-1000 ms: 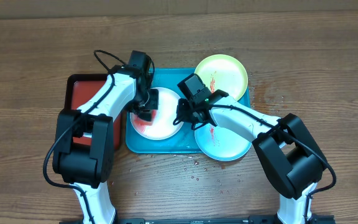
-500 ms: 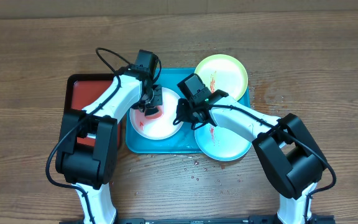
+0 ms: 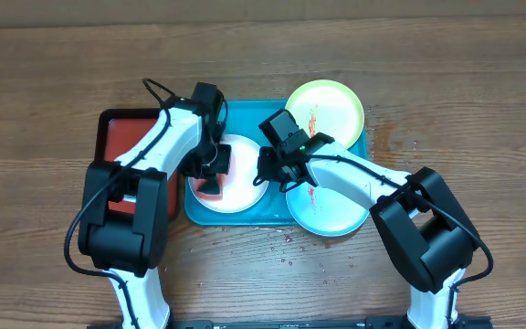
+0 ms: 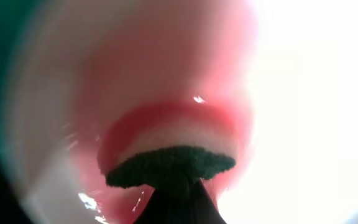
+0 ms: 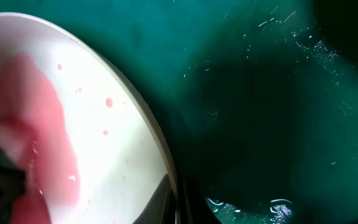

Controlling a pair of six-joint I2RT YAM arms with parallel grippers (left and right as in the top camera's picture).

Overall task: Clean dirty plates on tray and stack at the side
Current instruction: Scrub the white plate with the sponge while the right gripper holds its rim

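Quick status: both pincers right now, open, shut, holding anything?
Left pincer: closed on the sponge, pressed on the white plate.
Right pincer: closed on that white plate's rim.

Left hand point(image 3: 210, 176), sponge point(image 3: 208, 186) nearer on white plate point(image 3: 245, 185).

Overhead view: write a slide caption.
Left tool presses a sponge onto the white plate; right tool grips its rim.
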